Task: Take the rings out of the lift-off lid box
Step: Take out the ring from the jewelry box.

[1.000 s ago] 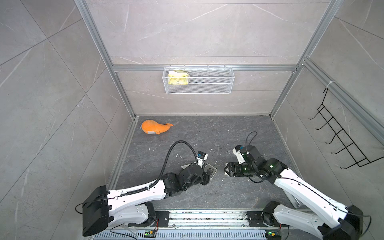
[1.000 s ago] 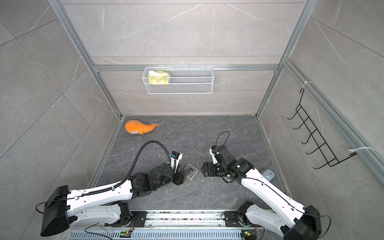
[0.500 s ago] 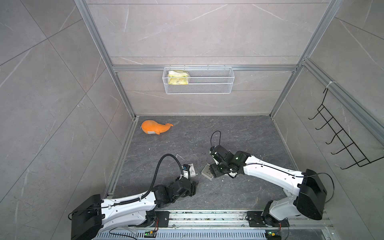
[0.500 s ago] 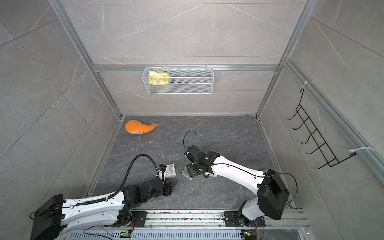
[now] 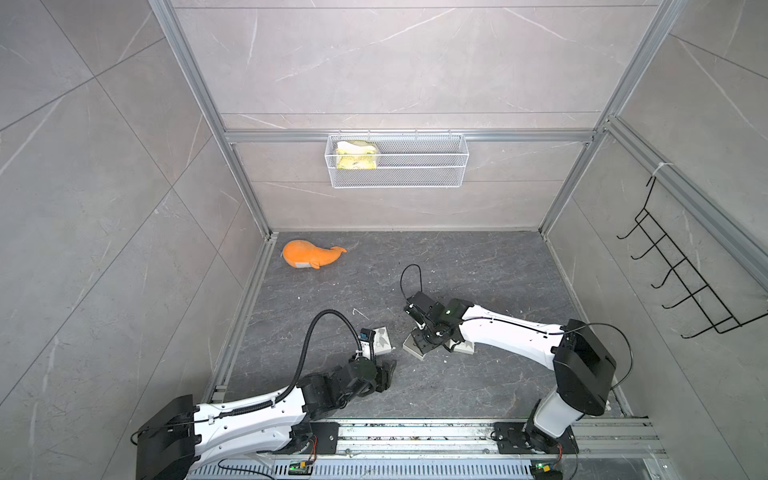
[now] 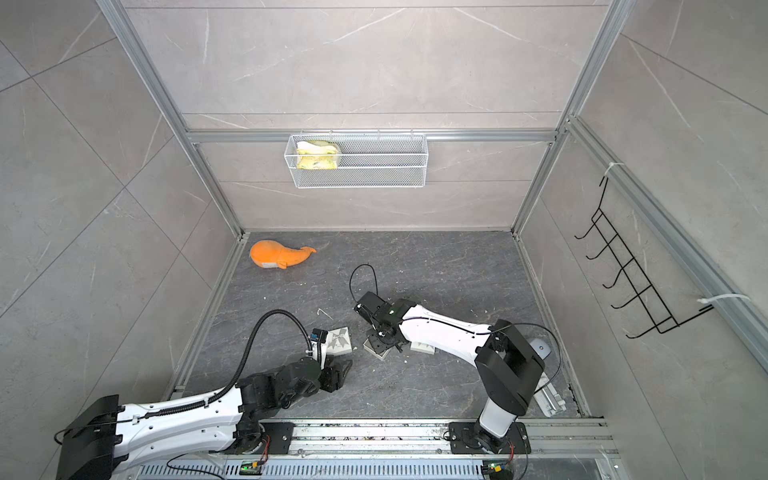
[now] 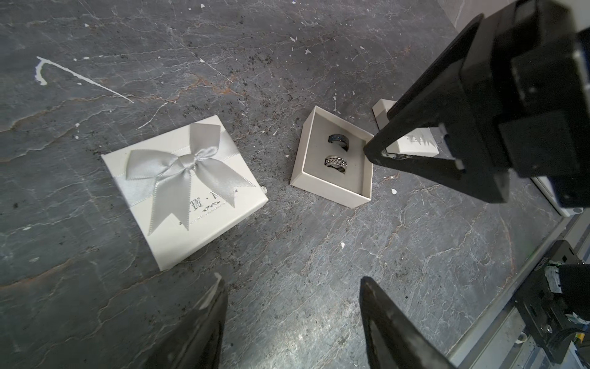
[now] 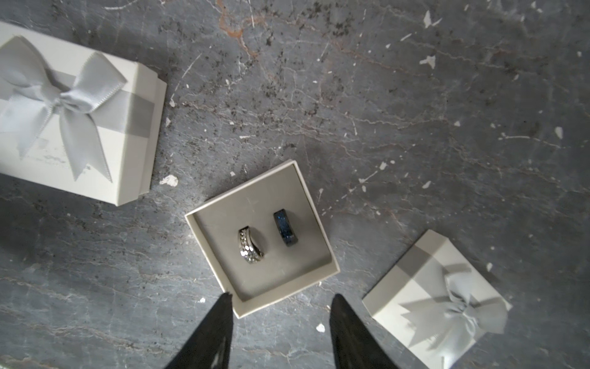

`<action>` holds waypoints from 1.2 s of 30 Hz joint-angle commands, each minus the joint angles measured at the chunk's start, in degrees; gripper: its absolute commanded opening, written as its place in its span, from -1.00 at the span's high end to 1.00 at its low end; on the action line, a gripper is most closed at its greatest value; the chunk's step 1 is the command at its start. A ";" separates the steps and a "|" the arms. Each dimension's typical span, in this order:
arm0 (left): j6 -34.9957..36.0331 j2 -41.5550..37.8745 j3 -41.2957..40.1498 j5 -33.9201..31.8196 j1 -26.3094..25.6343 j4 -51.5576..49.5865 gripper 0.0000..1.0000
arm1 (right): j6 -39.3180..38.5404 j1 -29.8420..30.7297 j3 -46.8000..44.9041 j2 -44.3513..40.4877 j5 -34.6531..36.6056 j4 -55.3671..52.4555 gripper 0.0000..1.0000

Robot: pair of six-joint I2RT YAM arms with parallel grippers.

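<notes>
I see two rings (image 8: 252,244) lying in the open box (image 8: 220,230) on the tabletop (image 7: 95,287) — my right hand (image 8: 281,298) hovers at its edge, narrowly parted, empty; left hand (image 7: 292,279) spread wide, empty.

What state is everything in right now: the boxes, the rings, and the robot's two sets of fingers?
Small box, open, lid off.
Loose lid, lying bow-up beside the small box.
Chain ring, inside the small box, on edge.
Blue ring, inside the small box, on edge.
Big box, closed.
Left fingers, open, empty.
Right fingers, open, empty, poised at the small box's edge.
</notes>
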 commanded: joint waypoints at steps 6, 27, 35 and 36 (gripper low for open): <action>-0.66 -0.25 0.35 -2.05 -0.28 0.93 -0.33 | -1.96 1.28 1.17 3.18 -3.36 0.31 -0.02; -0.74 1.42 -0.09 -1.75 -0.25 2.67 -0.34 | -3.19 1.45 2.77 7.42 -1.73 2.27 0.24; -0.15 1.55 -0.30 -1.34 -0.33 2.92 -0.37 | -3.43 1.42 3.04 8.97 -1.05 2.37 0.32; -0.01 1.60 -0.19 -1.24 -0.26 2.88 -0.37 | -3.38 1.44 2.91 9.02 -1.19 2.49 0.35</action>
